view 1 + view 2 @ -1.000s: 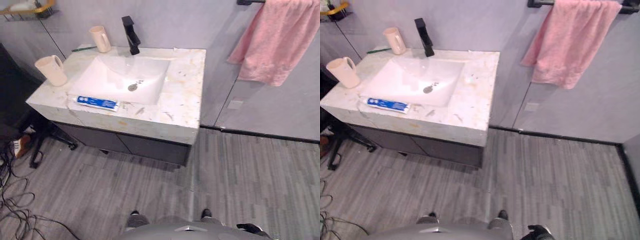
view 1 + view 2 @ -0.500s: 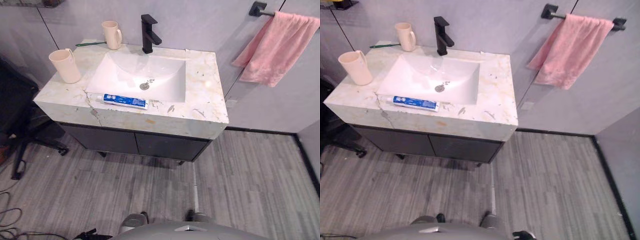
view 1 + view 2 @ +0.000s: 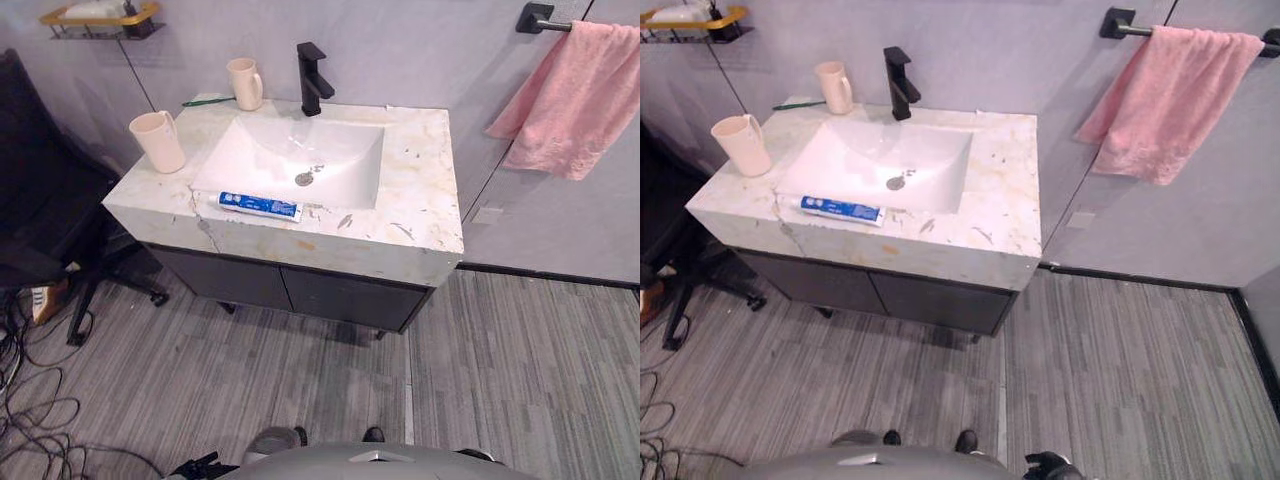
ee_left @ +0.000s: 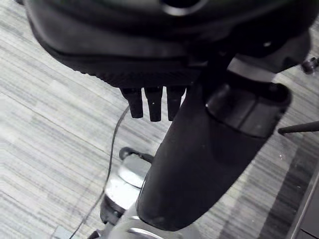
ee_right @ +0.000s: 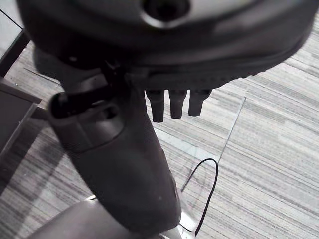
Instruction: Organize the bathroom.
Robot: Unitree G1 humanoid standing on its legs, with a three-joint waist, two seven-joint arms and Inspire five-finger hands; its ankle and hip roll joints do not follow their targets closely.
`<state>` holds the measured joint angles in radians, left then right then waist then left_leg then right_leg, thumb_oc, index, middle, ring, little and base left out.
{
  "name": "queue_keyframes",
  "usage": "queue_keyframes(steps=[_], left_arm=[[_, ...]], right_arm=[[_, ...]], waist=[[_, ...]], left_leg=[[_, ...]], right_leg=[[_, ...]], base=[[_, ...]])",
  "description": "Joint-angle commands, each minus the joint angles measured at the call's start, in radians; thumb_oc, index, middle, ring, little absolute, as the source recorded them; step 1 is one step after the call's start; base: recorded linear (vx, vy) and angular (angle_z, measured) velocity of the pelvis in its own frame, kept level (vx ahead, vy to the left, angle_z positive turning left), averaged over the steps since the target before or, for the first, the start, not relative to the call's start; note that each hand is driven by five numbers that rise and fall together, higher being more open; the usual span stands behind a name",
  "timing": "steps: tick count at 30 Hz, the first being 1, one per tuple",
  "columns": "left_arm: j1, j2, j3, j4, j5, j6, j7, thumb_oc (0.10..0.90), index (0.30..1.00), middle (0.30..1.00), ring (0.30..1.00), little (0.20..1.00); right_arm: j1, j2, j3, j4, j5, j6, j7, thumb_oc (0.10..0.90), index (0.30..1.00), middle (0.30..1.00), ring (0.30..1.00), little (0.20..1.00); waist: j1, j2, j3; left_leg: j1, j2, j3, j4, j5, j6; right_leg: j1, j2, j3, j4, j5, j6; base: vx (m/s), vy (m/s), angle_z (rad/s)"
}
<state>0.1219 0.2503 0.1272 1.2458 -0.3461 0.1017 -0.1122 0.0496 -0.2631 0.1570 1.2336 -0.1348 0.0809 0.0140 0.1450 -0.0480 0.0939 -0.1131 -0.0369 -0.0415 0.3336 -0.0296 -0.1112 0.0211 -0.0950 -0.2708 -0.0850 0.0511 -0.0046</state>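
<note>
Ahead, toothpaste tube [image 3: 259, 205] lies flat on desk [image 3: 425, 205] front rim, just before sink basin [image 3: 300, 160], long axis running left-right. Both hands hang low by floor, well apart from desk: left hand [image 4: 152, 99] and right hand [image 5: 174, 102] with fingers straight, holding nothing. Tube sits left of centre, so left hand judged nearer. Two cups [image 3: 158, 141] stand further left.

pink towel [image 3: 575, 95] cut off at the edge.
</note>
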Motion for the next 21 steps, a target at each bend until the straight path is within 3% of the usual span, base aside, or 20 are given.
queue_keyframes(steps=[1, 3, 5, 6, 11, 14, 16, 17, 19, 21], left_arm=[[0.016, 0.044, -0.011, -0.03, -0.001, -0.026, 0.009, 0.8, 0.9, 0.9, 0.9, 0.9], [0.008, 0.041, -0.03, -0.015, 0.015, -0.033, -0.002, 0.8, 0.9, 0.9, 0.9, 0.9], [-0.005, 0.028, -0.044, -0.003, 0.017, -0.044, -0.006, 0.8, 0.9, 0.9, 0.9, 0.9], [-0.027, 0.015, -0.065, 0.006, 0.03, -0.047, -0.012, 0.8, 0.9, 0.9, 0.9, 0.9], [-0.05, 0.019, -0.076, -0.014, 0.009, -0.029, 0.031, 0.8, 0.9, 0.9, 0.9, 0.9], [-0.056, 0.043, -0.038, -0.027, -0.075, -0.03, 0.08, 0.8, 0.9, 0.9, 0.9, 0.9], [-0.072, 0.059, 0.036, -0.071, -0.31, -0.088, 0.2, 0.8, 0.9, 0.9, 0.9, 0.9], [-0.08, 0.079, 0.107, -0.138, -0.357, -0.167, 0.313, 0.8, 0.9, 0.9, 0.9, 0.9], [-0.076, 0.109, 0.159, -0.277, -0.327, -0.217, 0.437, 0.8, 0.9, 0.9, 0.9, 0.9], [-0.069, 0.142, 0.204, -0.425, -0.291, -0.324, 0.584, 0.8, 0.9, 0.9, 0.9, 0.9]], right_arm=[[-0.031, -0.017, 0.006, 0.003, 0.057, 0.007, -0.023, 0.8, 0.9, 0.9, 0.9, 0.9], [-0.032, -0.02, -0.003, 0.009, 0.06, 0.004, -0.037, 0.8, 0.9, 0.9, 0.9, 0.9], [-0.024, -0.023, -0.013, 0.012, 0.062, 0.008, -0.054, 0.8, 0.9, 0.9, 0.9, 0.9], [-0.024, -0.031, -0.03, 0.02, 0.06, 0.006, -0.07, 0.8, 0.9, 0.9, 0.9, 0.9], [-0.02, -0.031, -0.045, 0.031, 0.037, -0.006, -0.073, 0.8, 0.9, 0.9, 0.9, 0.9], [-0.021, -0.02, -0.03, 0.021, 0.039, -0.001, -0.071, 0.8, 0.9, 0.9, 0.9, 0.9], [-0.01, -0.007, -0.027, 0.024, 0.039, -0.01, -0.075, 0.8, 0.9, 0.9, 0.9, 0.9], [-0.003, 0.008, -0.021, 0.023, 0.045, -0.005, -0.085, 0.8, 0.9, 0.9, 0.9, 0.9], [0.003, 0.023, -0.017, 0.019, 0.065, 0.005, -0.094, 0.8, 0.9, 0.9, 0.9, 0.9], [0.015, 0.039, -0.008, 0.012, 0.089, 0.012, -0.106, 0.8, 0.9, 0.9, 0.9, 0.9]], waist=[[0.016, -0.01, 0.009], [0.006, 0.007, 0.001], [-0.008, 0.026, -0.003], [-0.033, 0.042, -0.005], [-0.052, 0.053, -0.003], [-0.051, 0.054, -0.009], [-0.049, 0.057, -0.018], [-0.043, 0.055, -0.023], [-0.028, 0.048, -0.027], [-0.01, 0.042, -0.028]], left_leg=[[0.041, 0.114, -0.026, -0.046, -0.035, 0.01], [0.082, 0.172, 0.015, -0.186, -0.006, -0.004], [0.093, 0.195, 0.022, -0.252, 0.021, -0.019], [0.109, 0.201, 0.04, -0.272, 0.017, -0.03], [0.145, 0.141, 0.055, -0.286, -0.023, -0.003], [0.171, 0.12, 0.057, -0.336, -0.023, 0.021], [0.188, 0.117, 0.055, -0.396, -0.006, 0.031], [0.189, 0.116, 0.053, -0.408, 0.002, 0.036], [0.186, 0.117, 0.046, -0.407, 0.004, 0.037], [0.184, 0.119, 0.034, -0.406, 0.006, 0.039]], right_leg=[[0.033, -0.043, 0.049, 0.053, -0.045, 0.112], [0.032, -0.051, 0.027, 0.055, -0.049, 0.116], [0.02, -0.068, 0.016, 0.068, -0.053, 0.123], [0.007, -0.104, 0.015, 0.091, -0.052, 0.139], [-0.002, -0.18, 0.035, 0.118, -0.027, 0.19], [-0.01, -0.192, 0.049, 0.112, -0.012, 0.208], [-0.005, -0.184, 0.042, 0.097, -0.011, 0.209], [-0.002, -0.18, 0.038, 0.089, -0.013, 0.209], [0.001, -0.176, 0.035, 0.081, -0.011, 0.208], [0.009, -0.171, 0.033, 0.077, -0.014, 0.207]], base=[[0.0, 0.184, -0.48], [-0.01, 0.229, -0.28], [-0.04, 0.326, 0.25], [-0.04, 0.397, 0.39], [0.02, 0.274, 0.17], [0.02, 0.109, -0.01], [0.0, 0.036, 0.07], [0.0, -0.008, 0.09], [-0.01, -0.048, 0.04], [-0.01, -0.063, 0.12]])
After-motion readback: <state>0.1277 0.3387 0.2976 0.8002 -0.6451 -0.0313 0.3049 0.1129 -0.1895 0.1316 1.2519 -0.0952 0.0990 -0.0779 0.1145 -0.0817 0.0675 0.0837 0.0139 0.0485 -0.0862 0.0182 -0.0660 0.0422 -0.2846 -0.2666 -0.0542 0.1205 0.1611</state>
